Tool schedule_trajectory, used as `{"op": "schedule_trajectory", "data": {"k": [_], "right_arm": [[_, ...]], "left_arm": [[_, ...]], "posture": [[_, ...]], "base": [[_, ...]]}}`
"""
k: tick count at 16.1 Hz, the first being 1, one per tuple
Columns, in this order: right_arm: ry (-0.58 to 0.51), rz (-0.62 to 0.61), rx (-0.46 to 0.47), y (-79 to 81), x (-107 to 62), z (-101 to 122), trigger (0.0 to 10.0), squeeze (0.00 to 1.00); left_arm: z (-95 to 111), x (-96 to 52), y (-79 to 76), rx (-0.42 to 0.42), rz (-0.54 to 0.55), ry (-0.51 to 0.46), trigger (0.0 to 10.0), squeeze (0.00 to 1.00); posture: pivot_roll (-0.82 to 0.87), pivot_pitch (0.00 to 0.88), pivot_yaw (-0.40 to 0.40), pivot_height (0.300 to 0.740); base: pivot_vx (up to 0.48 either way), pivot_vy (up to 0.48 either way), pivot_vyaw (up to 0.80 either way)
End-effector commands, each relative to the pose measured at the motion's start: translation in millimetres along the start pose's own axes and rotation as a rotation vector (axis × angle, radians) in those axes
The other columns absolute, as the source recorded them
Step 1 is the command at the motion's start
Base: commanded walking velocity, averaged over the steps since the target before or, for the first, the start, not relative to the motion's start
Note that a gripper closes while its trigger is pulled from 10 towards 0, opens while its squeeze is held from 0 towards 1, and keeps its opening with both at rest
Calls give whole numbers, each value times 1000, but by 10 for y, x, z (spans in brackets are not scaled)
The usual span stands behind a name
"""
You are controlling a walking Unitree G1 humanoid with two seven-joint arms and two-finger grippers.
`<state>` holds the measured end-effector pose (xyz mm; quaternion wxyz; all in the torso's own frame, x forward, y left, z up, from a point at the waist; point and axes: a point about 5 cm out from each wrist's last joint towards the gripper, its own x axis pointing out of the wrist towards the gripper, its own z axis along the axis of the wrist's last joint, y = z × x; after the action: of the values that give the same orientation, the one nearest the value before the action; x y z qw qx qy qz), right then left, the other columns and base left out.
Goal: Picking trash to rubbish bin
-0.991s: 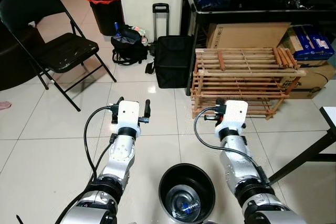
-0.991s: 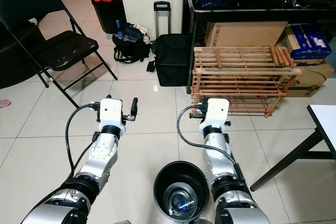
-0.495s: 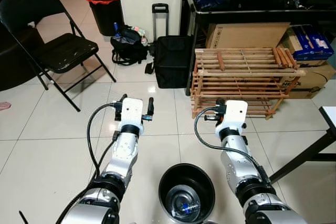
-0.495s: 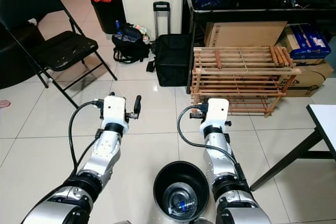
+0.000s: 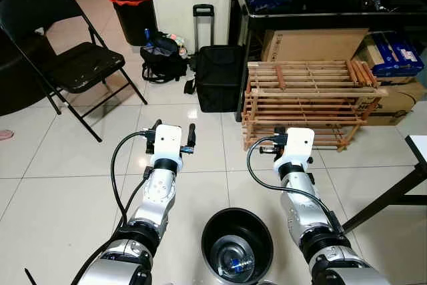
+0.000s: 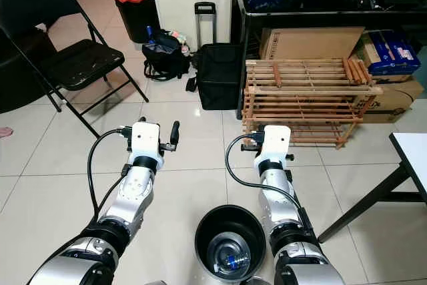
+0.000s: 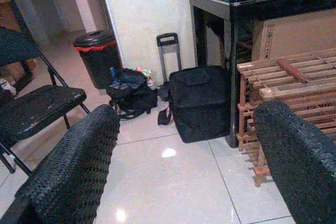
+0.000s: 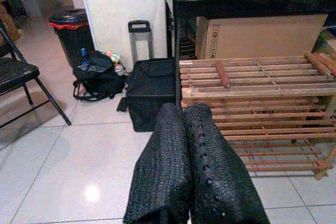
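bin [image 5: 237, 223]: small black one on the floor between my forearms, nearest thing to me. Clear plastic bottle [image 5: 230, 261] lies inside, so that piece looks binned.
change: left arm has swung inward over the last second, its fingers now nearer the centre line; little drift in the last half second. Right arm unmoved. Reads to me as a reset after the drop, not a new reach.
left gripper [image 7: 189, 166]: fingers wide apart, nothing between them, hovering over bare tile.
right gripper [image 8: 185, 171]: fingers pressed together, empty, touching nothing.
floor ahead [image 5: 200, 131]: no loose trash I can make out on the tile near me.
mid: wooden rack [image 5: 310, 101], black case [image 5: 217, 78], folding chair [image 5: 63, 55].
far: second black bin with red liner [image 5: 131, 8] by the wall, open bag [image 5: 162, 58] beside it.
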<state>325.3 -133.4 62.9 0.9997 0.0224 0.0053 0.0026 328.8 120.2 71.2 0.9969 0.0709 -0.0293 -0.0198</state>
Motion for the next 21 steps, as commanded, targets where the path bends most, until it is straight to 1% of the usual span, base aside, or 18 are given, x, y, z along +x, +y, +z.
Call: {"op": "schedule_trajectory", "data": {"k": [1, 14, 21], "right_arm": [[16, 14, 0, 16, 11, -8, 10000, 0], [23, 29, 1, 36, 17, -14, 10000, 0], [21, 30, -1, 33, 16, -12, 10000, 0]], "left_arm": [[-9, 2, -15, 3, 0, 11, 10000, 0], [-4, 9, -17, 2, 1, 9, 10000, 0], [-7, 8, -18, 3, 0, 11, 10000, 0]], "posture": [[-17, 34, 16, 740], [-15, 23, 14, 740], [-16, 33, 13, 740]], "base": [[-292, 0, 0], [-309, 0, 0], [0, 0, 0]]}}
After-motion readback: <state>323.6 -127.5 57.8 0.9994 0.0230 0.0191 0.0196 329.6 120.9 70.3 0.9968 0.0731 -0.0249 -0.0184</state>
